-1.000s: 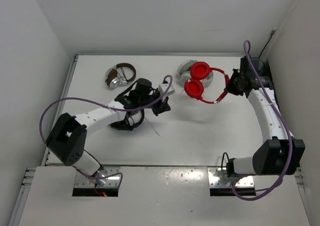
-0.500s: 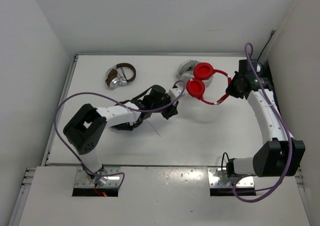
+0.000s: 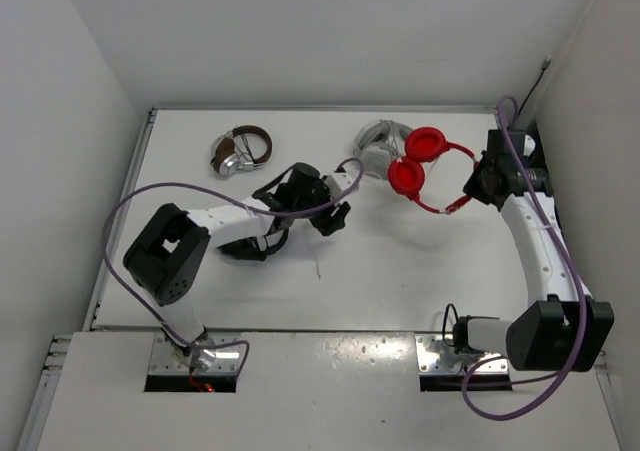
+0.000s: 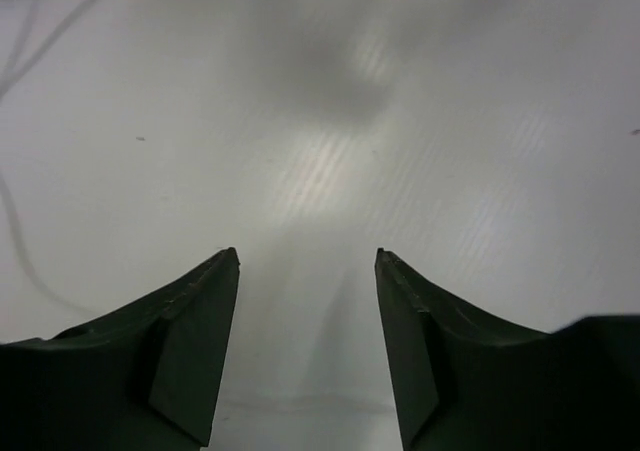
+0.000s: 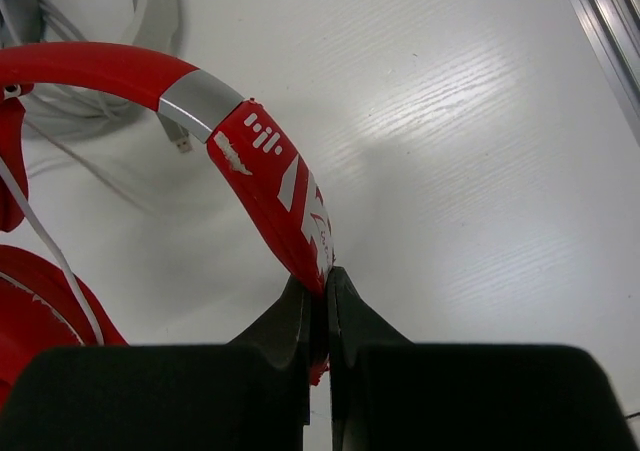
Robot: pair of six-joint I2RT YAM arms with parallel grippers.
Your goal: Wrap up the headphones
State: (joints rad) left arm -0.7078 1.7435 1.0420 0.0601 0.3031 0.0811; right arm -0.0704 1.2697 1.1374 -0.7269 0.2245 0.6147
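Observation:
The red headphones (image 3: 418,161) are over the back right of the table, both earcups side by side. Their headband (image 5: 270,186) curves toward my right gripper (image 5: 322,276), which is shut on it just past the silver slider. A thin white cable (image 5: 50,261) runs down across an earcup. In the top view the right gripper (image 3: 478,185) grips the right end of the band. My left gripper (image 3: 331,216) is left of the earcups and apart from them. Seen from its wrist, the left gripper (image 4: 307,263) is open over bare table with nothing between its fingers.
A white and grey pair (image 3: 378,137) lies just behind the red one, below it. A brown and silver pair (image 3: 240,151) sits at the back left. A black pair (image 3: 255,243) lies under my left forearm. The right wall stands close to my right arm.
My left gripper has gone from shut to open and moved down. My right gripper has carried the red headphones further right.

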